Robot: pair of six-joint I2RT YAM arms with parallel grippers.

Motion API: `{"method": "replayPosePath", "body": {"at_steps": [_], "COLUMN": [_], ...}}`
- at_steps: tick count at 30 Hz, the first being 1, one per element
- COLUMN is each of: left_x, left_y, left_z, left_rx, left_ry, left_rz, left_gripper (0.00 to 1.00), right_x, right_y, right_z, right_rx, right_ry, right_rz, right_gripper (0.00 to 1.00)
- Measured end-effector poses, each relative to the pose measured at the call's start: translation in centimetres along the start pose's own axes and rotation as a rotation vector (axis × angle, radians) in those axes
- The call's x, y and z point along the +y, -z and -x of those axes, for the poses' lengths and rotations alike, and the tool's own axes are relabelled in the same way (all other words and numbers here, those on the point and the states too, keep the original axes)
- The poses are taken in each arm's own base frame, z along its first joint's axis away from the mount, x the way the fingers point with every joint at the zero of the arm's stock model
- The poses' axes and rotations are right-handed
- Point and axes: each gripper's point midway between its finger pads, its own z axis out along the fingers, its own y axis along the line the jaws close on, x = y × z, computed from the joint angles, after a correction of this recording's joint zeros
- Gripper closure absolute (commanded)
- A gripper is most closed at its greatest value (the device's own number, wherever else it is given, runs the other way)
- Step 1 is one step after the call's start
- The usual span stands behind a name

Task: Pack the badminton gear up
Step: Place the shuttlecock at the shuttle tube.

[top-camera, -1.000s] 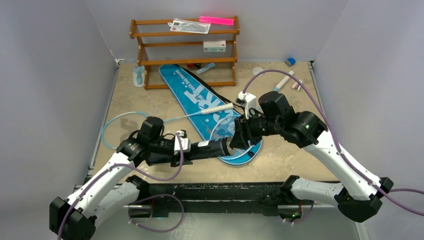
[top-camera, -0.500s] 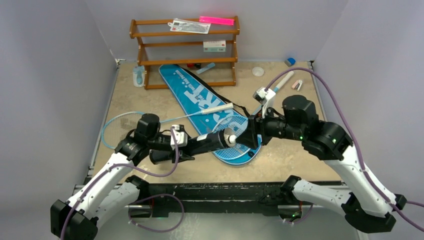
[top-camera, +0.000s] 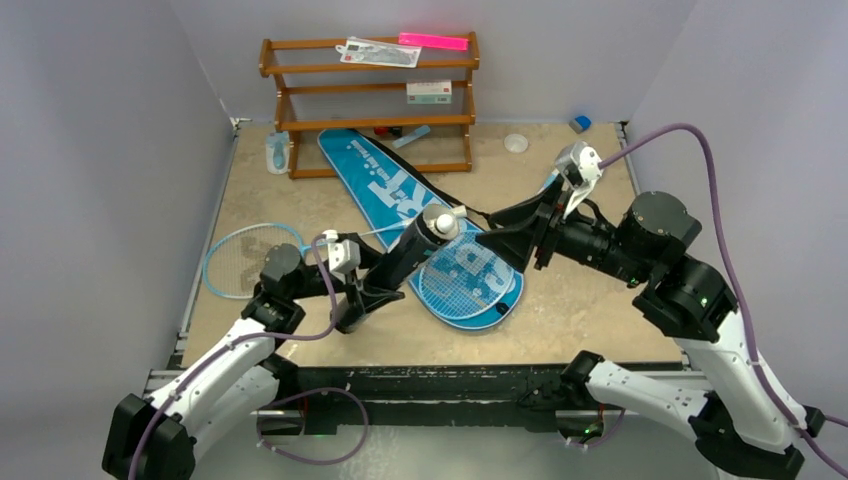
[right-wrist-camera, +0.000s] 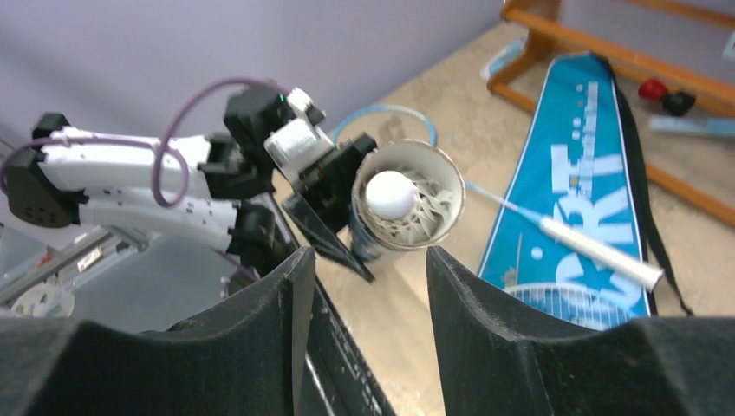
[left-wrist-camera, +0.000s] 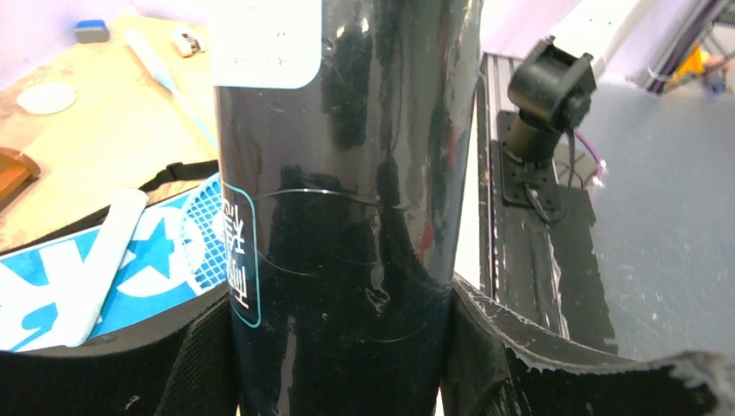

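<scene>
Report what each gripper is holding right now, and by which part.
Left gripper clamps the black tube around its lower body, open mouth tilted upward. Right gripper holds nothing; its jaws stand open, facing the tube.

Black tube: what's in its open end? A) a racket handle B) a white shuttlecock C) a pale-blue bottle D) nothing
B: the right wrist view looks straight into the black tube and shows a white shuttlecock sitting cork-outward inside it.
</scene>
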Motion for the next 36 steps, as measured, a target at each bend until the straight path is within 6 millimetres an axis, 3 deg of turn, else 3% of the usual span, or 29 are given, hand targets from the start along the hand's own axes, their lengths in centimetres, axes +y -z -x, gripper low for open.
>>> {"method": "replayPosePath", "body": {"at_steps": [5, 9, 16, 23, 30, 36], "left_x": [1.4, 2.0, 2.7, 2.5, 2.4, 2.3], "left_y": [-0.7, -1.1, -1.6, -1.7, -1.7, -1.8], "left_z": [0.7, 1.9, 3.1, 2.0, 1.7, 1.7], "left_rx": [-0.096, -0.176, -0.237, -0.232, -0.230, -0.229], "left_ry": [0.062, 0.061, 0.021, 0.025, 0.027, 0.028], "left_rz": [0.061, 0.080, 0.098, 0.101, 0.100, 0.097], "left_gripper": [0.63, 0.60, 0.60, 0.61, 0.62, 0.62], "right_x": [0.4, 0.4, -0.2, -1.0, -0.7, 0.0], "right_y": [-1.1, -2.0, -3.9, -5.6, -7.3, -7.4], "right_z": [2.7, 3.6, 3.4, 4.0, 3.7, 3.9], "right_rx": [-0.081, -0.110, -0.094, -0.109, -0.094, -0.098], "right_ry": [0.035, 0.046, 0.042, 0.045, 0.046, 0.053], "right_rz": [0.024, 0.035, 0.028, 0.008, 0.053, 0.094], "right_gripper": [0.49, 0.49, 0.52, 0.76, 0.68, 0.79]}}
